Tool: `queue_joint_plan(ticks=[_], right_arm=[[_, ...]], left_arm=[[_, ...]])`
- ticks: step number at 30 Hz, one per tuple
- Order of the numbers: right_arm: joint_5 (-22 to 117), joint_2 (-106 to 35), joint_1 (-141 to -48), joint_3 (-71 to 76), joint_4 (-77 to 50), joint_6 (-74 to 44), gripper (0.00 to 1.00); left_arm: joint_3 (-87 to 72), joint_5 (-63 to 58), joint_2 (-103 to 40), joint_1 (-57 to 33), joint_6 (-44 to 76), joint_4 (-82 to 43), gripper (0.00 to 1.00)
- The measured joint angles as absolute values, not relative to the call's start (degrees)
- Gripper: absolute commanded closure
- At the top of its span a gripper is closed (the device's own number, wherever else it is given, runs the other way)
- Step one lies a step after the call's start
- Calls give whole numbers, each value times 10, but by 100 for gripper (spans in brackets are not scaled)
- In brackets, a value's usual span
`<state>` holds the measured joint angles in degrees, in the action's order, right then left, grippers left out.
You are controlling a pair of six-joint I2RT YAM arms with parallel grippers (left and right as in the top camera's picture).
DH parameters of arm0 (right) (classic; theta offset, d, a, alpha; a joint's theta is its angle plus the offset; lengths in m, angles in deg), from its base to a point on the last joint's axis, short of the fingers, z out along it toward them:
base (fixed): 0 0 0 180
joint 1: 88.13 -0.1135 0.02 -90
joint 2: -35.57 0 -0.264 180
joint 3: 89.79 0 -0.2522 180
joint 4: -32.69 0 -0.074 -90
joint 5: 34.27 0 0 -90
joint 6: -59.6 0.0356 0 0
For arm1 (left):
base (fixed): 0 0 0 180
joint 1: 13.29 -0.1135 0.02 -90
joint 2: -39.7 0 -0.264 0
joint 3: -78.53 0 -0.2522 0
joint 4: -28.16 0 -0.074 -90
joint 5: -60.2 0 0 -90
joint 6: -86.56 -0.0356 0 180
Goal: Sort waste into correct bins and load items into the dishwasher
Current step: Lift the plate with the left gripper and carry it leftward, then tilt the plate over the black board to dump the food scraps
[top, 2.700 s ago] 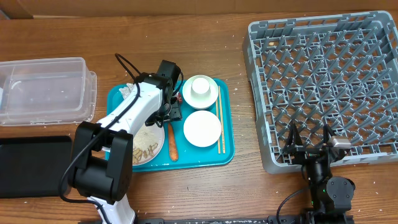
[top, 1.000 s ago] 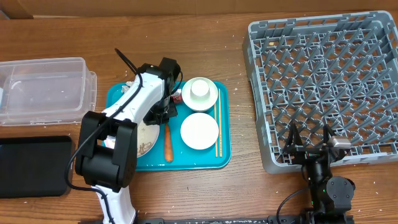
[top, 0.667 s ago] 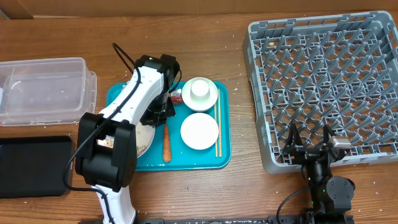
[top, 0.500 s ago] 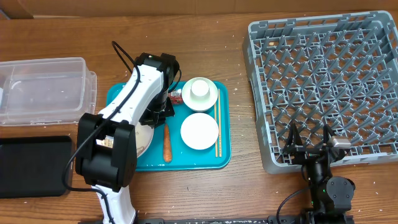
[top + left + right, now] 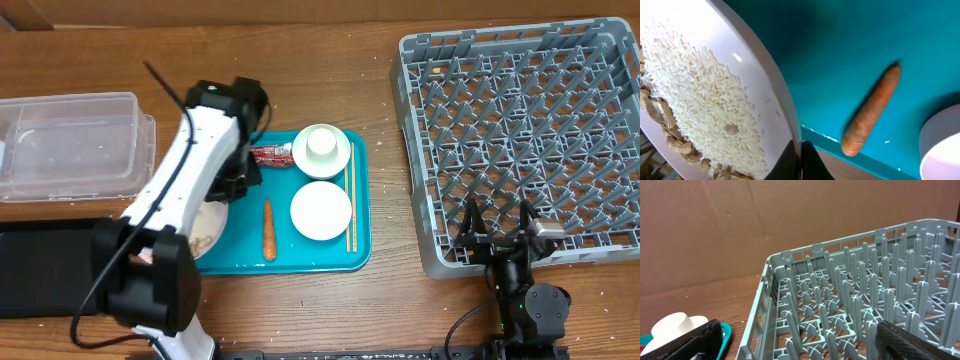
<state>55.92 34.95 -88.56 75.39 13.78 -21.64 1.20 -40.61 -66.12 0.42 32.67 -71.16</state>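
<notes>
Overhead: left gripper [image 5: 238, 178] at left edge of teal tray [image 5: 310, 258], holding large plate [image 5: 207, 233], which overhangs that edge. Both bins lie leftward: black tray [image 5: 40, 268] just beside plate, clear tub [image 5: 70, 140] toward far-left corner of table [image 5: 300, 60]; left arm nearer. Well apart, right gripper [image 5: 497, 215] spread, idle at near edge of dish rack [image 5: 520, 110].
Left wrist: jaws pressed on plate rim; rice [image 5: 705, 110] on plate; carrot [image 5: 871, 117] on tray, long axis diagonal.
Right wrist: fingers wide, nothing between; rack ahead.

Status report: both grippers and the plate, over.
Left gripper shut on plate rim, rice on it. Right gripper open, by rack. Carrot beside plate, apart.
</notes>
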Motion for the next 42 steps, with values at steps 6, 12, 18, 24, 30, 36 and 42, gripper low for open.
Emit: queue_joint_plan(ticks=[6, 12, 18, 24, 30, 36, 42], right_arm=[[559, 349, -886, 754, 138, -216, 0], [559, 349, -886, 754, 138, -216, 0], [559, 349, -886, 754, 138, -216, 0], [559, 349, -886, 754, 138, -216, 0], [559, 349, -886, 754, 138, -216, 0], [559, 349, -886, 754, 137, -216, 0], [559, 349, -886, 754, 138, -216, 0]], left_arm=[[12, -421, -636, -82, 323, -714, 96], [12, -412, -633, -210, 300, -689, 96], [12, -333, -633, -332, 261, -599, 96], [12, -292, -633, -407, 247, -554, 96], [12, -267, -633, -447, 246, -504, 96], [12, -247, -633, -477, 247, -473, 96], [12, -188, -633, -537, 249, -475, 96]])
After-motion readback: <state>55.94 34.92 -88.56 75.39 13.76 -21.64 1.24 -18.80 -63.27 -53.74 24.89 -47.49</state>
